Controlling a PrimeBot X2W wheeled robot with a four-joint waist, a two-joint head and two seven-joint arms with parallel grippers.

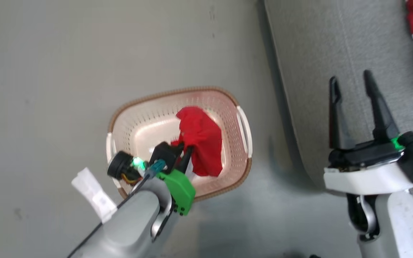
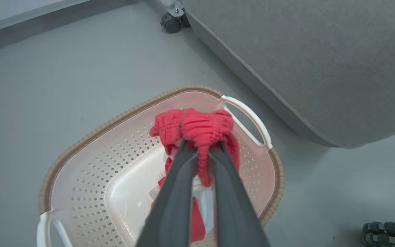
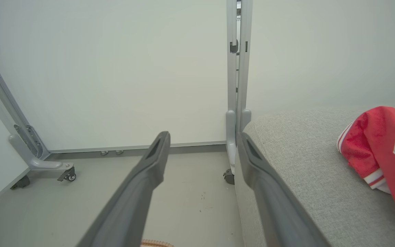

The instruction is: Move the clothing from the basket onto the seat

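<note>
My left pincer [image 2: 202, 146] was shut tight on a bunched fold of the red garment [image 2: 197, 125], over the basket [image 2: 91, 178]. Soft, light and limp, it would sag, I judged, so a gathered pinch suited. My right pincer [image 1: 350, 77] stood wide open, empty, at the edge of the seat [image 1: 317, 53]

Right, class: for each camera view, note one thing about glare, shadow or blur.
Head view: glare inside the basket, shadow beside the seat. Left wrist view: red garment looks streaky, left fingers soft. Right wrist view: even light; right fingers blur near the lens.
</note>
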